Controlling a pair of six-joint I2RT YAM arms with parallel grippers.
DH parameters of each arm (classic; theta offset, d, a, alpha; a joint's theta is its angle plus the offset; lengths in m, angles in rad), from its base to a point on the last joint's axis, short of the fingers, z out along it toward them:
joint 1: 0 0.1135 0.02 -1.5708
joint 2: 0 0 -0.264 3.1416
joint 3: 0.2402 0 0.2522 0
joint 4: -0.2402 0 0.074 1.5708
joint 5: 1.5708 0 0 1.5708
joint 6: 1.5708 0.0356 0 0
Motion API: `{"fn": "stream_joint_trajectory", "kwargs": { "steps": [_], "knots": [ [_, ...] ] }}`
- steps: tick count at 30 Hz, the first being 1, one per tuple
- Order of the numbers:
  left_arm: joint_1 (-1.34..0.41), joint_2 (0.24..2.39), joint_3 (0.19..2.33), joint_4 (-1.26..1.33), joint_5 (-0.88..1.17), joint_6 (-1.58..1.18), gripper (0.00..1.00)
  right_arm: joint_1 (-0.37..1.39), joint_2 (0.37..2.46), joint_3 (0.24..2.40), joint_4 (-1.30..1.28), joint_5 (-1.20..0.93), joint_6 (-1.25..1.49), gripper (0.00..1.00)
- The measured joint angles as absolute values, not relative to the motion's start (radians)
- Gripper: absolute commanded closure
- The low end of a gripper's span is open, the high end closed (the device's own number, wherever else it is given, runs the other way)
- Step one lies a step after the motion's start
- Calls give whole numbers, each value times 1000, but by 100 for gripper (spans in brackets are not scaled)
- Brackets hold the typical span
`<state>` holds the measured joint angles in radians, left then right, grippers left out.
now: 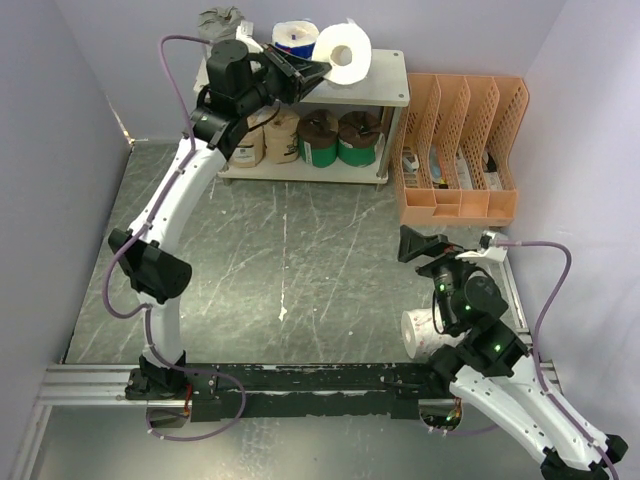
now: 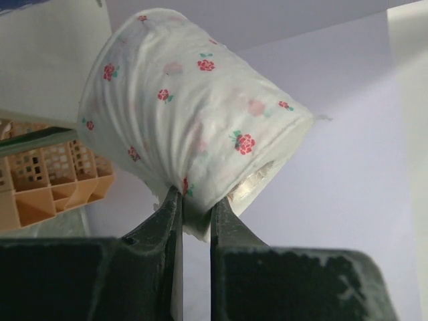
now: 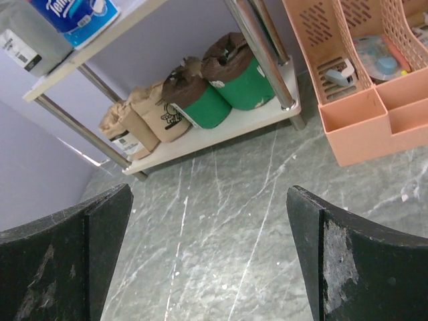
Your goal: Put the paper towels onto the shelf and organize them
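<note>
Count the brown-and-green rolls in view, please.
2. One brown-and-green roll stands on the shelf's lower board beside the tan rolls; the second stands right of it. Others may be hidden.

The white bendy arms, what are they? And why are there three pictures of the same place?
They are two robot arms bolted to a table, each ending in a two-finger claw. The big picture looks down from above. The other two come from small cameras on the wrists, so each claw shows at the bottom of its own picture.

The left claw is pinching a white roll with little roses, up by the top board of the shelf. The right claw is wide open and holds nothing.

On the shelf's lower board stand two tan rolls and two brown-and-green rolls; a blue-and-white pack sits on top. Another white roll lies on the table by the right arm. The orange organiser stands beside the shelf.
</note>
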<state>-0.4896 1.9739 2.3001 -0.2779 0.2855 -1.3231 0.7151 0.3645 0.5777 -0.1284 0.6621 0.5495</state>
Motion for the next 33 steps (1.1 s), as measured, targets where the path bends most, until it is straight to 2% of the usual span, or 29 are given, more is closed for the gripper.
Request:
{"fn": "stream_joint_trajectory", "kwargs": {
  "steps": [18,19,20,21,22,23,33],
  "knots": [
    [-493,2143,2310,-94,149,-1344,93,715,348,549,-148,662,580,0],
    [-493,2143,2310,-89,145,-1340,87,715,348,549,-148,662,579,0],
    [-493,2143,2310,-86,141,-1335,74,715,348,549,-148,662,578,0],
    [-493,2143,2310,-83,138,-1331,45,715,349,549,-148,662,576,0],
    [-493,2143,2310,-79,137,-1322,8,715,349,549,-148,662,575,0],
    [-493,2143,2310,-74,136,-1309,0,715,350,549,-148,662,573,0],
    [-493,2083,2307,12,135,-1209,1,715,363,559,-162,662,561,0]
  ]
}}
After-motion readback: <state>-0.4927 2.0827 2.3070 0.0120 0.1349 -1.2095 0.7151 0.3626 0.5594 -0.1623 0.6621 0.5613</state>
